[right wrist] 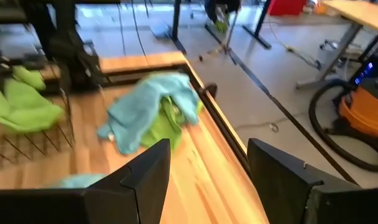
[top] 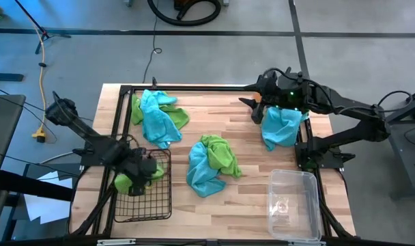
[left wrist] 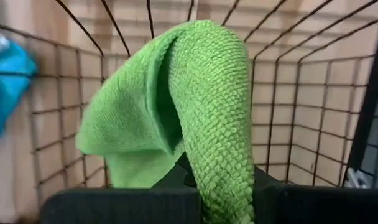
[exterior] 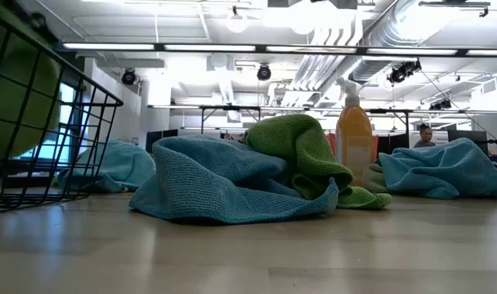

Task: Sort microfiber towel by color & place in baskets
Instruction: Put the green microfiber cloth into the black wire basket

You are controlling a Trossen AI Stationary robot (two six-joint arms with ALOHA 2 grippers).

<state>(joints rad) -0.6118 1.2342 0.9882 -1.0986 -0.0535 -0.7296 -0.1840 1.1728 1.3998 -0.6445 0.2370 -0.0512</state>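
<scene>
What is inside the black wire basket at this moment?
Inside the black wire basket is one green towel, gripped by the shut left gripper over the basket's upper end. The rest of the basket floor shows bare; what lies beneath the gripper is hidden.

My two arms, left (top: 91,143) and right (top: 344,116), are matte black and jointed; a green light glows on the right wrist, black cabling trailing.

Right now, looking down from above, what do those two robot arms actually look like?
Both are slim, dark, near-black jointed arms, each mounted at a side of the wooden table. Black cables loop along the right arm, and small green lights glow near its wrist. The left gripper and right gripper are bulky black units; the right wrist view shows two flat, dark, blade-like fingers.
</scene>
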